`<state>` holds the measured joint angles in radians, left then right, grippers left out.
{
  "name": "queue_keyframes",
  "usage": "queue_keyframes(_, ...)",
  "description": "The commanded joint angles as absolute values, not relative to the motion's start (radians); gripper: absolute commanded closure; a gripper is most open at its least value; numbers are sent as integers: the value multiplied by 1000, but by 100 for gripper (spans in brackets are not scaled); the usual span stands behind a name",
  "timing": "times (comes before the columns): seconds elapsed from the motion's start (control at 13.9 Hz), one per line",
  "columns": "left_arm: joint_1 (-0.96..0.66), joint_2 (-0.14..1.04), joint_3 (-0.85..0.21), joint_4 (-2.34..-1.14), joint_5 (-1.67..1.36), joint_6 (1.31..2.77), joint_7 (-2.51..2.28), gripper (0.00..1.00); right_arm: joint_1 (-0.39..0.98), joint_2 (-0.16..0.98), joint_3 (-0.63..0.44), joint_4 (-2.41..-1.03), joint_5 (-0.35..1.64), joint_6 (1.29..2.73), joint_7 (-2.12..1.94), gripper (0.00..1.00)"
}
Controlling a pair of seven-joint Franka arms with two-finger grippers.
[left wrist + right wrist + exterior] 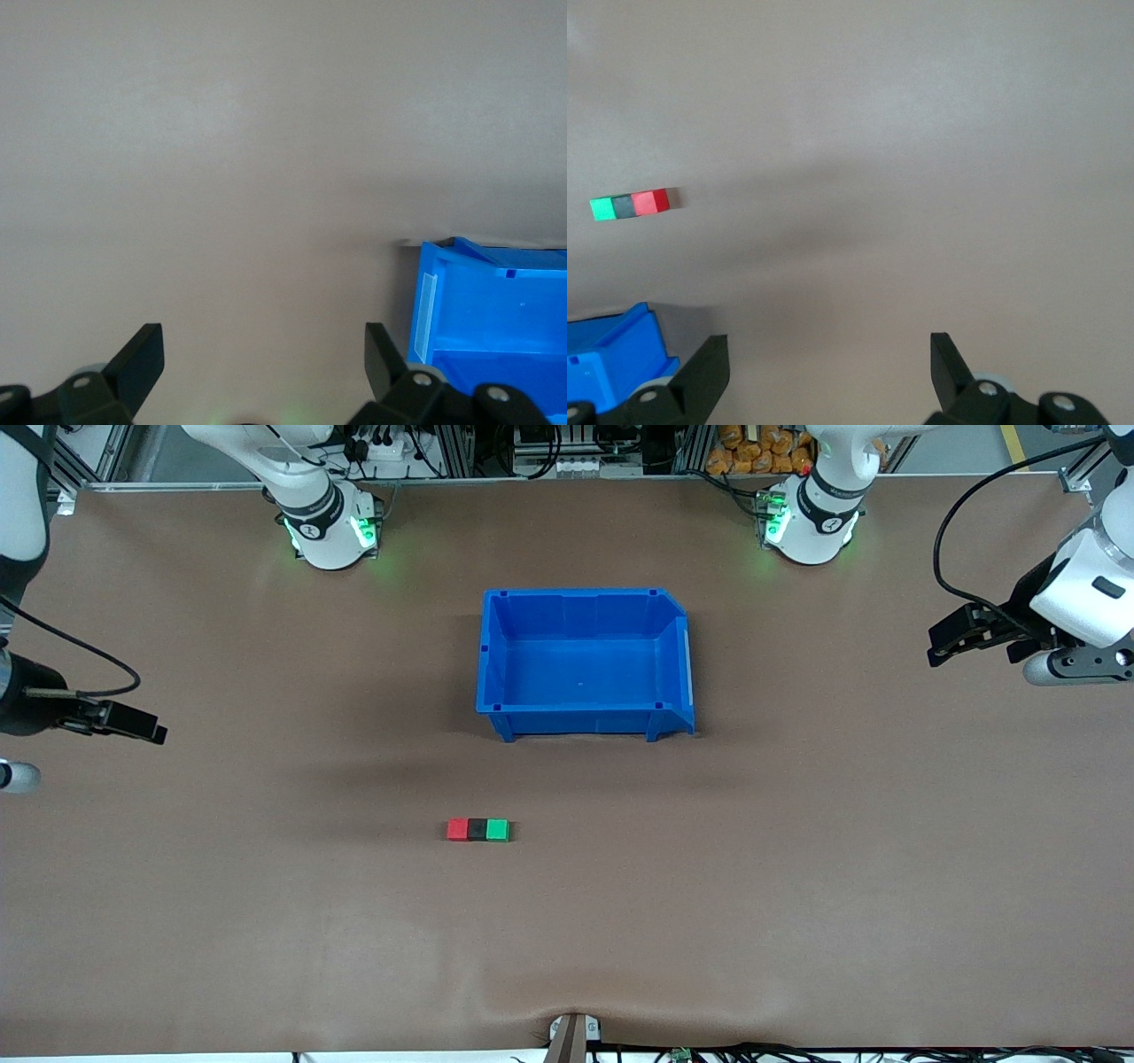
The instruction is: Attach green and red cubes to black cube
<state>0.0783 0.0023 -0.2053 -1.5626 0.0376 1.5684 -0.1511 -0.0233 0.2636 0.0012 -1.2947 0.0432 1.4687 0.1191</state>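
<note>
red cube (457, 830), black cube (477, 830) and green cube (498, 830) sit in one row on the brown table (797, 886), touching face to face, black in the middle. red is on the right arm's end, green on the left arm's end. looks like the attach is already done, judging by the flush line-up; can't confirm the bond from here.

row's long axis runs along the table, from one arm's end toward the other. it lies nearer the front camera than the blue bin (496, 655), well apart from it. bin looks empty.

right gripper (133, 722) hangs over the table edge at the right arm's end, well apart from the row, jaws wide, nothing in them. its wrist view catches the row side-on, red cube toward the gripper, with a corner of the bin.

left gripper (952, 638) hangs over the left arm's end of the table, roughly level with the bin, jaws wide and empty too. its wrist view shows only table and the bin's end, no cubes.

both arms are clear, left still, right moving. neither is clearly closer; right has line of sight to the row. if any further move follows, it'd be a reach inward along the row's axis. my read: task complete, nothing left to grab.
</note>
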Motion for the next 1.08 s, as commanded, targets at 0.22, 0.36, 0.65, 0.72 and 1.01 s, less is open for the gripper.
queue_keyframes(0.22, 80, -18, -209, -1577, 35, 1565, -164, 0, -37, 187, 15, -1328, 26, 1442, 64, 0)
queue_keyframes(0.36, 81, -17, -209, -1577, 35, 1565, -163, 0, -37, 166, 15, -1342, 26, 1439, 64, 0)
queue_keyframes(0.65, 83, -17, -209, -1577, 35, 1565, -164, 0, -38, 114, 14, -1367, 26, 1434, 22, 0)
queue_keyframes(0.72, 81, -17, -209, -1577, 35, 1565, -164, 0, -40, 109, 14, -1368, 26, 1425, 21, 0)
queue_keyframes(1.01, 81, -17, -209, -1577, 35, 1565, -164, 0, -48, 57, 15, -1411, 17, 1425, 21, 0)
